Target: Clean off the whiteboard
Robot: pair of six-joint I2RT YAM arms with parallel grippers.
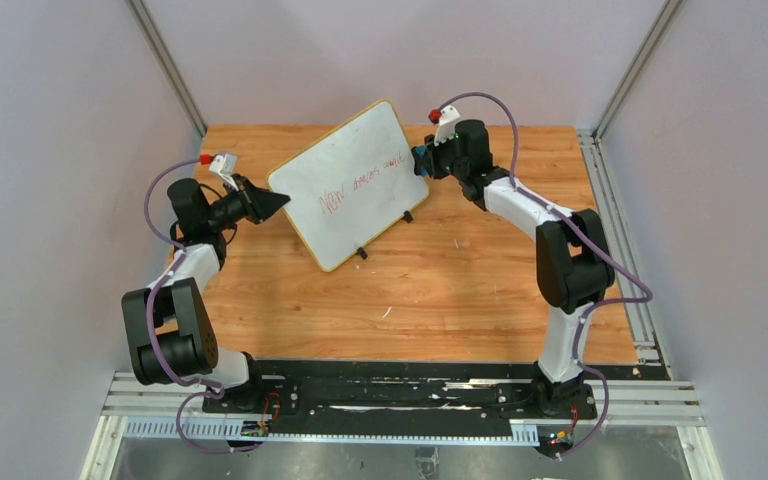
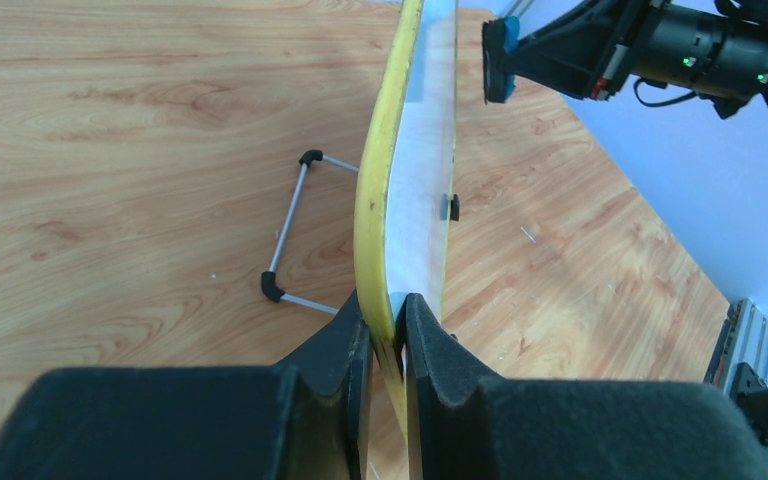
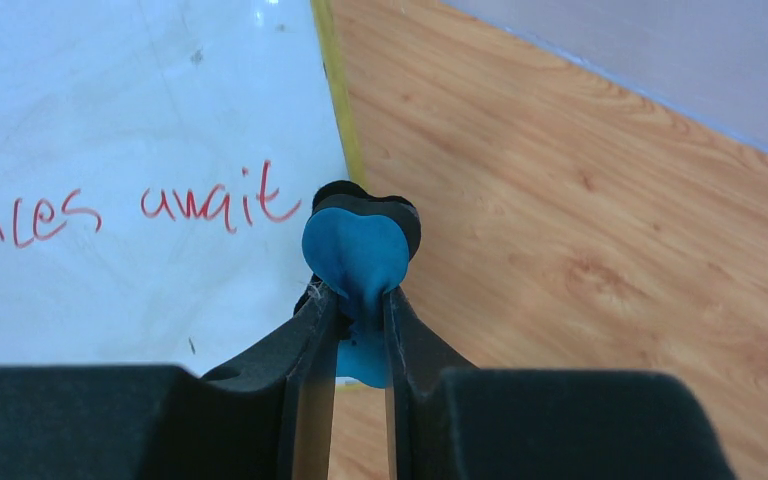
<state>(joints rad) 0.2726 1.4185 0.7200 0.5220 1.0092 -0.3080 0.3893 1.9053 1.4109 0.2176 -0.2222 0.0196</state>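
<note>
- Pale lilac walls [image 1: 50,120] enclose three sides.
- Wooden table [image 1: 460,290].
- Whiteboard [image 1: 345,185] stands propped at the table's 12 o'clock. Its red writing is barely legible from above and cut off in the right wrist view.
- Left gripper [image 1: 282,203] clamps its 9 o'clock edge.
- Right gripper [image 1: 424,160], at 3 o'clock, pinches a blue eraser [image 3: 355,250].

The whiteboard [image 1: 352,185], white with a thin yellow frame and rounded corners, is standing propped at a tilt on the wooden table [image 1: 460,290], showing red handwriting.

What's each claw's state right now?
Left claw: closed, gripping the whiteboard by its yellow frame.
Right claw: closed, holding the blue eraser.
</note>
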